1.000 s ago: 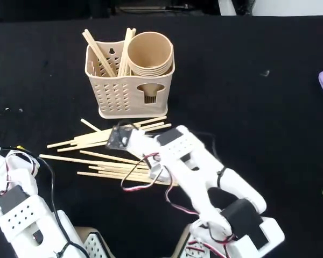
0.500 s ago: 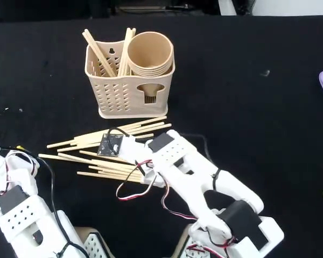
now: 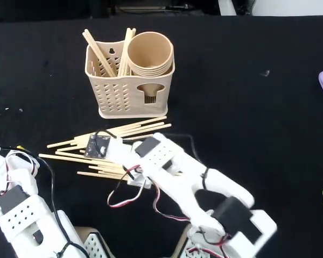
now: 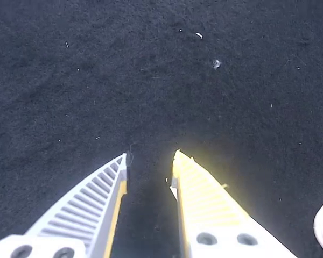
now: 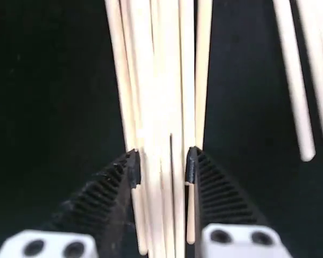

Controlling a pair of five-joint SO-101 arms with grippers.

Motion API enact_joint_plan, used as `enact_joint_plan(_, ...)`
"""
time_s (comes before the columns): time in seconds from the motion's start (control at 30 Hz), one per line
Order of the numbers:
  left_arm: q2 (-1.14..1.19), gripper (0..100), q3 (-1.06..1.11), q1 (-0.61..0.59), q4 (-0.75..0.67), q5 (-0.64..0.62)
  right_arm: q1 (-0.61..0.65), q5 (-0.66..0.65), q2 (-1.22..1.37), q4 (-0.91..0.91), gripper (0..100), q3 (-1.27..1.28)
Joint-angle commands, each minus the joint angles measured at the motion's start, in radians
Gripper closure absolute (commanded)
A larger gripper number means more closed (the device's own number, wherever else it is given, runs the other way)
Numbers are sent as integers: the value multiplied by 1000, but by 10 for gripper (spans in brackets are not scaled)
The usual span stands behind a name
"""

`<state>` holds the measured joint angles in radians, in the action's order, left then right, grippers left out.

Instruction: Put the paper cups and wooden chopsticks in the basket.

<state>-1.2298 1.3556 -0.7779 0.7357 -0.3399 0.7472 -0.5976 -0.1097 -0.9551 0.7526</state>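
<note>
Inside right hand (image 5: 161, 161), wooden chopsticks (image 5: 162, 80), lying flat

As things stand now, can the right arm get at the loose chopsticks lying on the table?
Probably yes. The right tool is low over the loose chopsticks, open with several sticks inside its gap, and nothing lies on top of them.

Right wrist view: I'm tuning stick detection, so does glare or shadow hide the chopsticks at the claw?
Right wrist view: chopsticks bright against the black cloth, the middle ones washing into one pale band, with no shadow across them at the claw. High view: even light, basket free of glare.
</note>
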Motion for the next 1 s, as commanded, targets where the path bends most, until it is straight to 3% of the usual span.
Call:
enact_joint_plan(0.0,-15,852,-28,-4,-17,-8,14,11,54,48,846,-74)
enact_joint_plan(0.17,-15,852,-28,-5,-17,-8,15,11,134,48,858,-114)
enact_joint_plan(0.3,-15,852,-28,-5,-17,-8,14,8,136,17,992,-117)
enact_joint_plan(0.57,-15,852,-28,-5,-17,-8,-31,2,-30,-160,988,-111)
enact_joint_plan(0.7,-15,852,-28,-5,-15,-8,-110,-91,-127,-226,988,-110)
enact_joint_plan(0.97,-15,852,-28,-5,-17,-8,-270,-190,-50,-101,986,-16)
